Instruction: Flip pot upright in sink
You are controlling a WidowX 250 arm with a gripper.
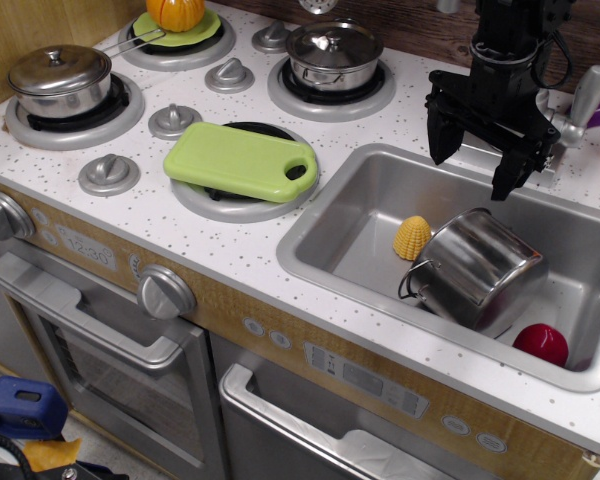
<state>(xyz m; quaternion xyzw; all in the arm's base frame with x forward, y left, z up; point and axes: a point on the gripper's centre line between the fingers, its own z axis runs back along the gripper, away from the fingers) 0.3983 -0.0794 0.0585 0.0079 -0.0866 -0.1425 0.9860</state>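
Observation.image showed the pot (477, 266) lying tipped inside the sink (352, 218), which was sunk into the desk (210, 245) toward its right edge. The pot was not upright: its long axis ran slantwise, with the flat steel base turned up and toward the back right corner of the desk, and the mouth turned down and toward the front left. A wire loop handle showed on the lower left side of the pot, near the sink floor. Whether the rim itself touched the sink floor could not be told, since the body hid it.

The gripper (475, 160) hung above the back rim of the sink, its two dark fingers spread wide and pointing down, with nothing between them. The pot lay below it and toward the front edge of the desk, well apart in height but nearly in line from side to side.

By my judgement, the coming move turned on this slant: the gripper would have to come down and forward, then take the pot across its round wall or by its rim, so that the mouth could be swung up.

Two things lay close by and could be knocked. A yellow toy corn (412, 238) sat just beside the pot on its left, and a red ball (541, 342) rested near its front right side.
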